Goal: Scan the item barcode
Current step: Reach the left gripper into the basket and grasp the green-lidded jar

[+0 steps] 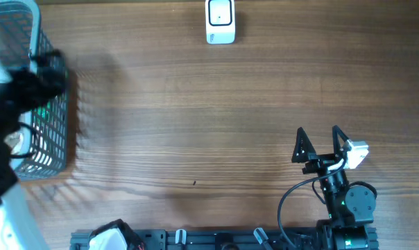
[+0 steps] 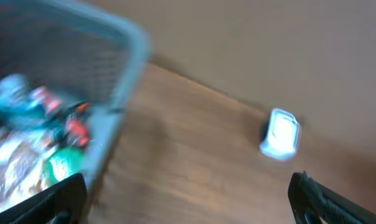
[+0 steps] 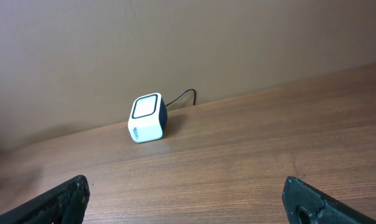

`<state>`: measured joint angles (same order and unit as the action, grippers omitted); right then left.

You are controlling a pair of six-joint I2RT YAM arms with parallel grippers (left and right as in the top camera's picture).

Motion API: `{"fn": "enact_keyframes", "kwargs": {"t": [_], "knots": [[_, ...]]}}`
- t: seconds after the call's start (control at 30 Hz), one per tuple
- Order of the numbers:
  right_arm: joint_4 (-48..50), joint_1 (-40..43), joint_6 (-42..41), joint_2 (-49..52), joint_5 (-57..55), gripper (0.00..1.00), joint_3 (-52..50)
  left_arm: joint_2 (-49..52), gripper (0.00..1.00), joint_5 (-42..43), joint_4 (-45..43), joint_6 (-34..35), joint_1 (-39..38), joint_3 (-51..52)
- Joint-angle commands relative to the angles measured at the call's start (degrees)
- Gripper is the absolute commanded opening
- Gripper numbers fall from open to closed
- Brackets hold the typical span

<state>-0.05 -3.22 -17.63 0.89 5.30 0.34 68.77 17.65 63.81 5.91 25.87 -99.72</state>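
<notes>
Now the left gripper (image 2: pixel 188 180) hangs wide open above the basket (image 2: pixel 135 37) where the items (image 2: pixel 57 134) lie in a heap, the right gripper (image 1: pixel 318 132) open and empty, so the left may grab 2 at once or bump the rim, far from the scanner (image 1: pixel 220 21).

No text is legible: the scanner (image 3: pixel 147 118) has a front mark too small to read, and the packets (image 2: pixel 26 106) in the basket (image 2: pixel 131 38) are blurred.

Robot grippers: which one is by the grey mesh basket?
The left gripper, beside the grey mesh basket. The right gripper hangs over the bare wooden table, far from it.
</notes>
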Motion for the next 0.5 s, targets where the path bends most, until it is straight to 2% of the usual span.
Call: {"fn": "enact_keyframes", "kwargs": {"t": [0.0, 0.13, 0.37, 0.43, 0.47], "knots": [[0.15, -0.15, 0.96, -0.46, -0.81, 1.0, -0.04, 4.85, 1.0, -5.38, -1.46, 16.2, 10.23, -0.66], [0.15, -0.15, 0.98, -0.46, -0.81, 1.0, -0.04, 9.88, 1.0, -5.7, -4.79, 18.8, 15.63, -0.66], [0.15, -0.15, 0.96, -0.46, -0.81, 1.0, -0.04, 17.14, 1.0, -5.6, -7.3, 20.65, 15.67, -0.66], [0.15, -0.15, 0.98, -0.46, -0.81, 1.0, -0.04, 19.93, 1.0, -8.83, -7.26, 26.1, 15.67, -0.66], [0.15, -0.15, 0.96, -0.46, -0.81, 1.0, -0.04, 20.92, 1.0, -9.22, -6.88, 26.69, 15.67, -0.66]]}}
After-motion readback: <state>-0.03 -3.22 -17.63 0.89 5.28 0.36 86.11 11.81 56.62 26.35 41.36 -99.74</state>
